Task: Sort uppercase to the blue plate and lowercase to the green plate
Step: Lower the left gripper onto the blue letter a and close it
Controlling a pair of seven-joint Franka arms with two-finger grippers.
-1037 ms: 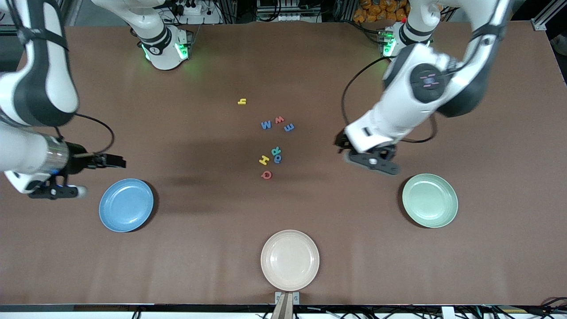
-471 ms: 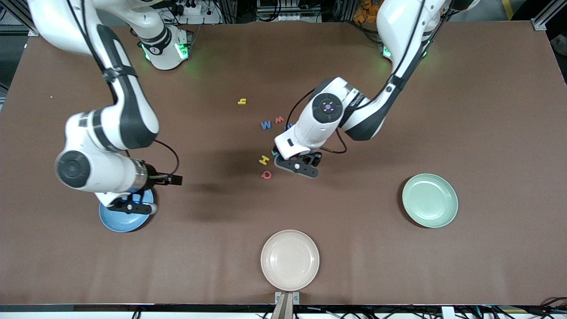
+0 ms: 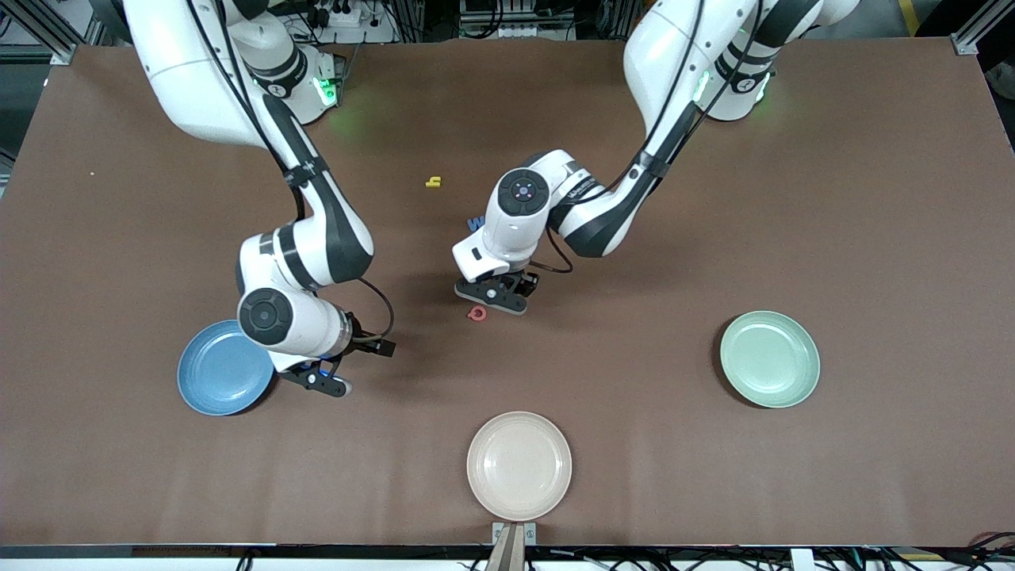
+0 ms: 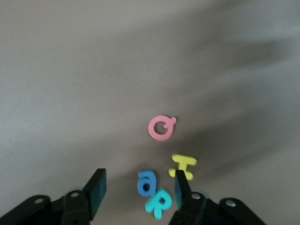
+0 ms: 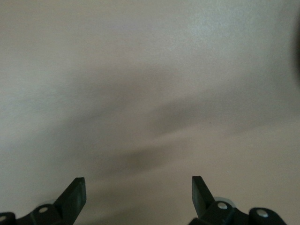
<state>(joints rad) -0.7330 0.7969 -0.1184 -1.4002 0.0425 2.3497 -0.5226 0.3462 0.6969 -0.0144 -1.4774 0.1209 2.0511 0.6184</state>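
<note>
My left gripper [image 3: 490,296] is low over the letter cluster at mid-table, jaws open. In the left wrist view the blue lowercase a [image 4: 146,183] and the teal uppercase R [image 4: 159,204] lie between its fingers [image 4: 96,190], and the yellow H [image 4: 183,167] lies by the other finger. The red Q [image 3: 476,314] [image 4: 161,128] lies just nearer the front camera. A yellow h [image 3: 433,182] lies apart, and a blue W [image 3: 474,223] peeks from under the left arm. My right gripper [image 3: 321,382] [image 5: 138,190] is open over bare table beside the blue plate [image 3: 216,371]. The green plate [image 3: 769,358] holds nothing.
A beige plate [image 3: 518,465] sits near the table's front edge at the middle. The left arm's forearm covers the other small letters of the cluster in the front view.
The left arm has shifted farther over the cluster toward the right arm's end, and its jaws have narrowed. The right arm has swung off the blue plate toward the table's middle.
</note>
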